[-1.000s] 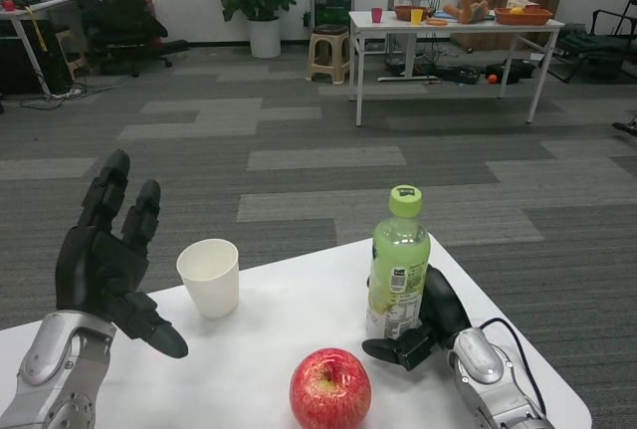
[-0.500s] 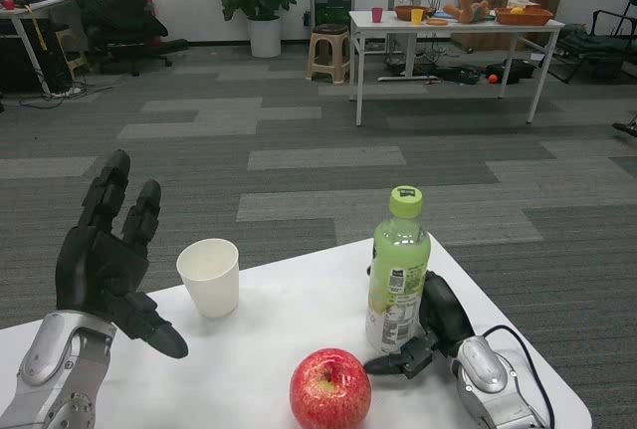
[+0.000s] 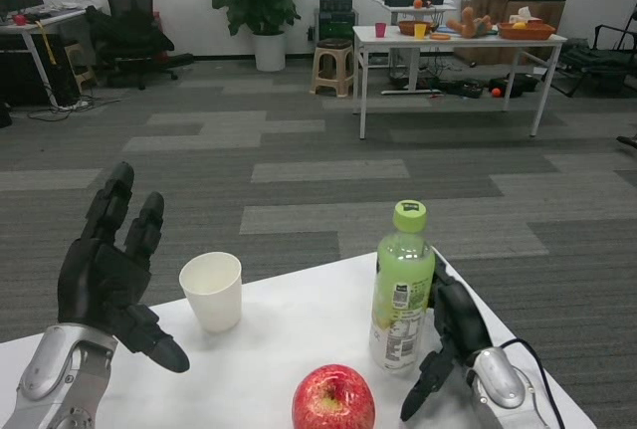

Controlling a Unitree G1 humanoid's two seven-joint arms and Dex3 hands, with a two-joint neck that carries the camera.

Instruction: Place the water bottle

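Water bottle [image 3: 401, 292] stands upright on the white table [image 3: 269, 349] behind the apple [image 3: 333, 399], right hand [image 3: 453, 334] fingers spread beside it (release step, gripping nothing), left hand [image 3: 105, 275] open; next: retract clear.

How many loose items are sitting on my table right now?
3: a white paper cup at left-centre, a green-capped water bottle upright on the right, and a red apple at the near edge.
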